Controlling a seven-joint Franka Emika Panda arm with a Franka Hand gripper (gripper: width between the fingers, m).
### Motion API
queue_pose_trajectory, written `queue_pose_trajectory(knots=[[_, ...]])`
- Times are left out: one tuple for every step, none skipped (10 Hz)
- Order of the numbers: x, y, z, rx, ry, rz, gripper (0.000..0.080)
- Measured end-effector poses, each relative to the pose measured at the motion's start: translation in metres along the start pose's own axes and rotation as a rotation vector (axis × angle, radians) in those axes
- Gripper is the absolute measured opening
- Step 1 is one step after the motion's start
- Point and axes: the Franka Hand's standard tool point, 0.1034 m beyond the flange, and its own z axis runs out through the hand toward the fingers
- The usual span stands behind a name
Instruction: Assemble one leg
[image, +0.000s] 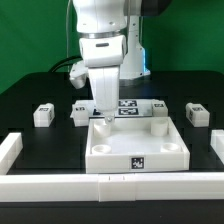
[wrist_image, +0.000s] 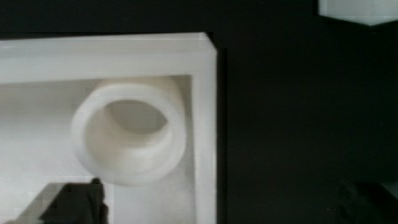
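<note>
The large white square panel (image: 135, 143) lies near the front of the table, with round sockets at its corners. My gripper (image: 103, 114) hangs low over its far corner at the exterior view's left. In the wrist view the panel's corner (wrist_image: 107, 70) and one round socket (wrist_image: 134, 130) fill the left half. My gripper (wrist_image: 217, 208) stands open, one dark finger (wrist_image: 75, 205) over the panel and the other faint over the black table. It holds nothing. Small white legs lie on the table: one (image: 42, 115) at far left, one (image: 80, 112) beside my gripper, one (image: 197, 114) at right.
The marker board (image: 130, 107) lies behind the panel, with another small white part (image: 158, 103) next to it. White rails (image: 110, 185) fence the table's front and sides. A white piece (wrist_image: 365, 8) shows at the wrist view's edge.
</note>
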Motion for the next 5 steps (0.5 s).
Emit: queue_pose_trajectory(knots=[[0.002,0.002,0.004,-0.037,-0.002,-0.002,0.0649],[0.009,0.006,0.005,-0.043,0.000,0.031,0.0649],[0.018,0.013,0.003,-0.054,-0.003,0.052,0.0649],[0.022,0.018,0.000,-0.061,-0.006,0.064,0.0649],[0.021,0.017,0.001,-0.059,-0.006,0.067,0.0649]])
